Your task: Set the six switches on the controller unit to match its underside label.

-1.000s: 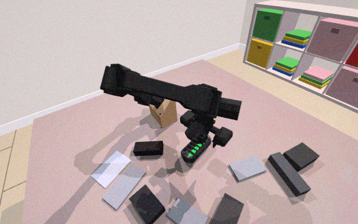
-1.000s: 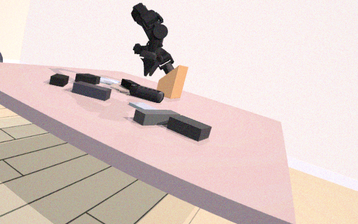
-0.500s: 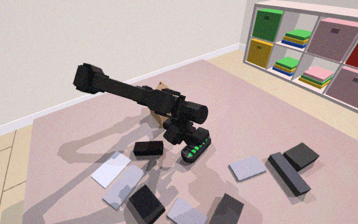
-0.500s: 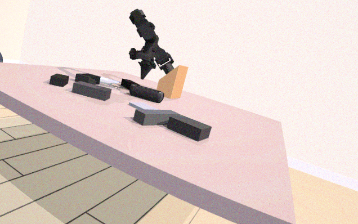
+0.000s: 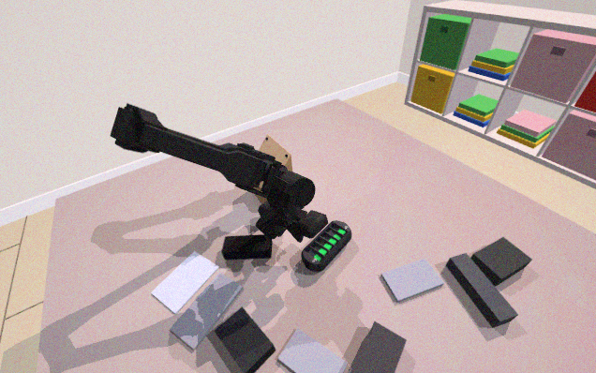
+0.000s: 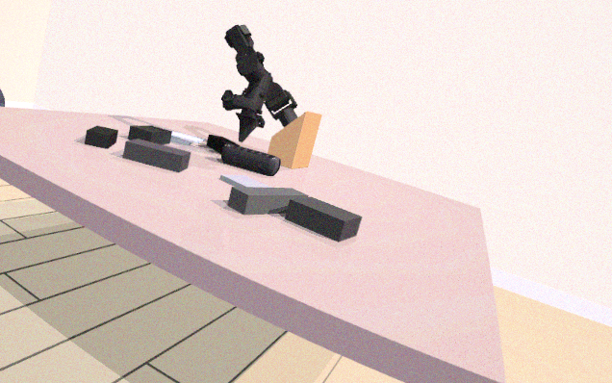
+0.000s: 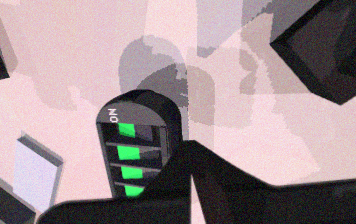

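The dark grey controller unit (image 5: 308,262) (image 6: 250,160) (image 7: 137,110) sits on its base, switches up. The top view shows green on all six rockers, in a row along one long side. The wrist view shows four green ends on the side marked ON; the fingers hide the rest. How far each rocker is tilted is hard to tell. My gripper (image 5: 300,239) (image 6: 242,140) (image 7: 188,146) is shut and empty, its tips pointing down beside the unit's dark-end long side. Whether they touch it is unclear. The underside label is hidden.
A black block (image 5: 246,248) (image 6: 218,142) lies close to the gripper. A tan wedge (image 5: 279,152) (image 6: 295,144) stands behind. Pale plates (image 5: 185,282) (image 5: 412,279) and dark blocks (image 5: 245,339) (image 5: 482,290) (image 5: 501,260) lie around the unit on the bench (image 5: 422,187).
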`<action>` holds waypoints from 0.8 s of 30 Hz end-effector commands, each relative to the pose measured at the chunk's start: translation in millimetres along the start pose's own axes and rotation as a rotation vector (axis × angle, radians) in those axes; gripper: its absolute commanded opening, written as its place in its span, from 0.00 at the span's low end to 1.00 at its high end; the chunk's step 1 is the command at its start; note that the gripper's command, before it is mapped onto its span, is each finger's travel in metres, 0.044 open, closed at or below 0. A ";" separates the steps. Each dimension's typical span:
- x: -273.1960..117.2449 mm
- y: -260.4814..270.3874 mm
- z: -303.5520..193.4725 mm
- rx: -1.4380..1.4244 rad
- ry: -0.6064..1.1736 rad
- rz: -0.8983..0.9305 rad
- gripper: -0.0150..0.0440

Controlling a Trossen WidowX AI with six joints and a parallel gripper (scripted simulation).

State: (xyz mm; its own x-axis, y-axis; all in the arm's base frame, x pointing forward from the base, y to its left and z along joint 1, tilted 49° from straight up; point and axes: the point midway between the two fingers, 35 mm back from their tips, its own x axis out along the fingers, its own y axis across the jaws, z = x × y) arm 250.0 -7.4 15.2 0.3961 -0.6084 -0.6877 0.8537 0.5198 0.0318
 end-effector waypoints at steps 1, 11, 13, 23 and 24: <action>6.1 -4.9 -0.7 -0.007 -0.001 -0.004 0.25; 21.8 -8.8 -1.0 -0.007 0.002 -0.005 0.25; 24.9 -9.7 -1.0 -0.007 0.002 -0.004 0.25; 39.8 -15.1 -0.3 -0.006 -0.001 -0.004 0.25; 41.2 -15.7 -0.2 -0.006 -0.001 -0.003 0.25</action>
State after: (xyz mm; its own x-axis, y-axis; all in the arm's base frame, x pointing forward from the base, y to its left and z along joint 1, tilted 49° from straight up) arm 255.2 -36.3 -8.5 0.3972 -0.6133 -0.6827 0.8549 0.5178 0.0323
